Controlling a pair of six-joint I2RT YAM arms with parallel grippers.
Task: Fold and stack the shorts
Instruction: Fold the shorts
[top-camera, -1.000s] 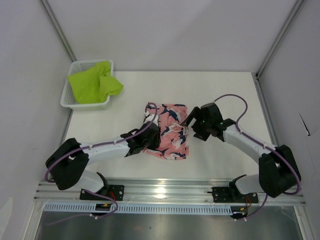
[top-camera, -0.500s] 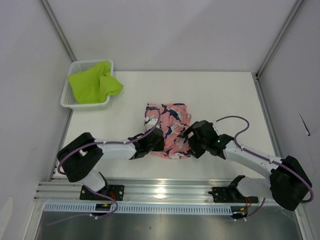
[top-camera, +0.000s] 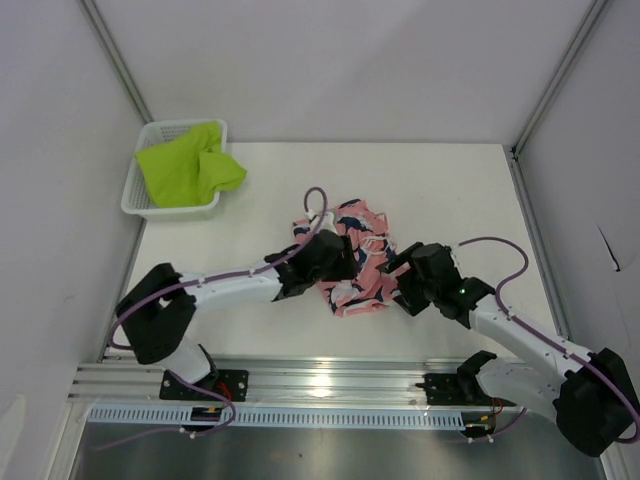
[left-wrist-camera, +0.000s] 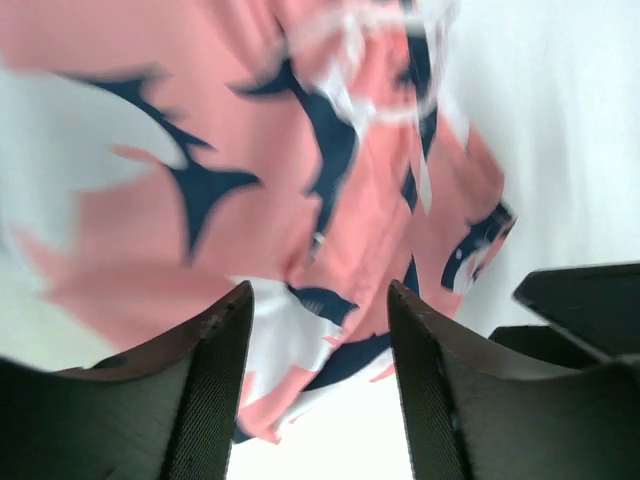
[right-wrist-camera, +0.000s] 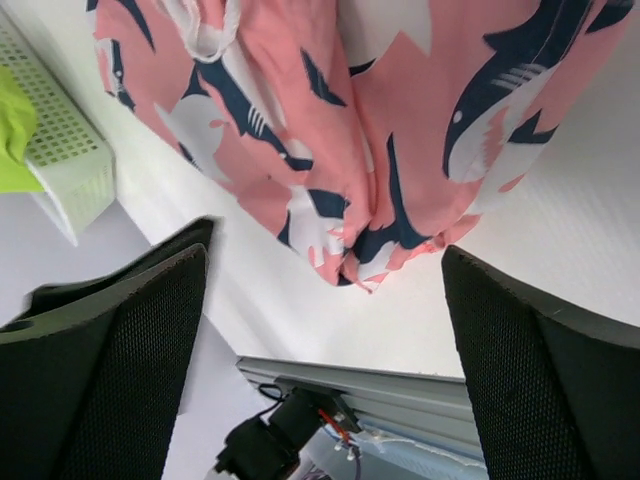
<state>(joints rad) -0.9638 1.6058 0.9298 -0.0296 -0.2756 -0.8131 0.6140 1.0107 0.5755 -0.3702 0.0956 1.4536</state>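
Observation:
The coral-pink shorts (top-camera: 358, 252) with navy and white print lie bunched up on the white table's middle. My left gripper (top-camera: 336, 266) is above their middle, jaws apart, with the cloth (left-wrist-camera: 300, 180) lying just past and between the fingertips (left-wrist-camera: 232, 310). My right gripper (top-camera: 398, 272) is wide open at their right edge, and their hem (right-wrist-camera: 350, 250) is just ahead of its jaws. The lime-green shorts (top-camera: 186, 165) lie heaped in the white mesh basket (top-camera: 134, 196) at the far left.
The basket also shows in the right wrist view (right-wrist-camera: 70, 165). The metal rail (top-camera: 330, 375) runs along the table's near edge. Frame posts and grey walls close in the table at the back and sides.
The pink shorts have gone from lying flat to bunched and have shifted right. My left gripper moved forward and right over them. My right gripper drew back to the right.

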